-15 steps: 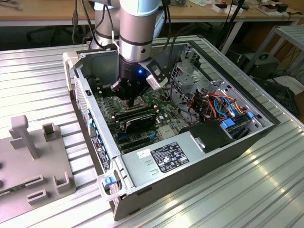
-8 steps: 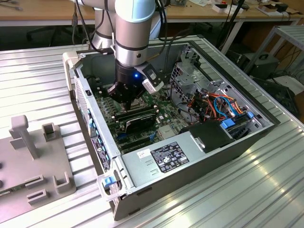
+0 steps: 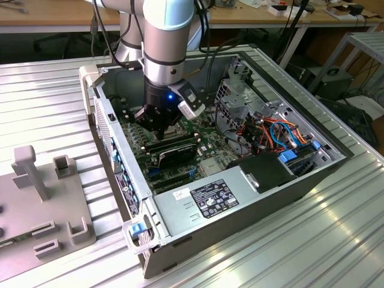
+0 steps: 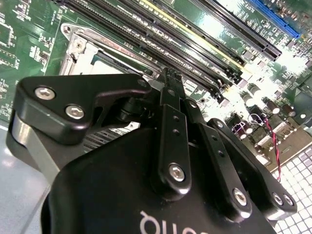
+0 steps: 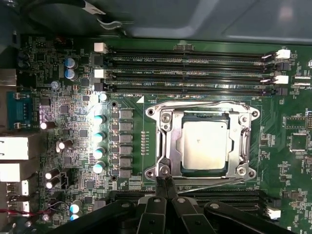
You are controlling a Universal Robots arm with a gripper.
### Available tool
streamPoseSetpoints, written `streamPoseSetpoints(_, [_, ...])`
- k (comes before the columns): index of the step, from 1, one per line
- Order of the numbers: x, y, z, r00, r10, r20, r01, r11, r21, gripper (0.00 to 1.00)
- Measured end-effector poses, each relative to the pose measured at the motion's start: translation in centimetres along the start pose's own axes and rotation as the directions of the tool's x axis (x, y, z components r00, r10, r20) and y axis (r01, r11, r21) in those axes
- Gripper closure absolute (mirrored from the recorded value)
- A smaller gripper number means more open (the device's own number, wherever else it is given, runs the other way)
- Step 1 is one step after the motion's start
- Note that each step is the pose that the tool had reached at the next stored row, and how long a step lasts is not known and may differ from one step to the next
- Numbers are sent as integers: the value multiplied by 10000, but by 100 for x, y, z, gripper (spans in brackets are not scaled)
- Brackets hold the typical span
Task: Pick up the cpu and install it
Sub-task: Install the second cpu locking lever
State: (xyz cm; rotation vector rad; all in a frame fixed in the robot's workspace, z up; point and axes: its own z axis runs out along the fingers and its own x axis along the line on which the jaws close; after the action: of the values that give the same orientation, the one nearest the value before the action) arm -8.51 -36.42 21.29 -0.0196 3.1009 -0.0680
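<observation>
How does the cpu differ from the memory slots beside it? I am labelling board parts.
The cpu is square with a pale metal top; the memory slots are long, narrow and black. The cpu sits inside a metal frame; the slots lie bare in parallel rows. Both lie flat on the green board.

A matte silver-grey top is being shown by the cpu (image 5: 204,146), green by the motherboard (image 5: 126,78), black by the gripper (image 5: 165,195), ribbed silver by the worktop (image 3: 48,96).

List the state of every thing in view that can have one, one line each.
cpu: seated flat in the socket, metal top showing.
socket frame: lies around the cpu.
gripper: jaws shut, empty, tips by the socket's edge.
RAM slots: latches visible at ends.
computer case: side open, lying flat.
</observation>
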Motion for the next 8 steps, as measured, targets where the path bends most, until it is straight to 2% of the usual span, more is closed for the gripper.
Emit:
streamPoseSetpoints(6, [14,1,10,10000,1,16,-1,10000,-16,89])
streamPoseSetpoints(8, [17,1,21,10000,3,32,-3,10000,-45,89])
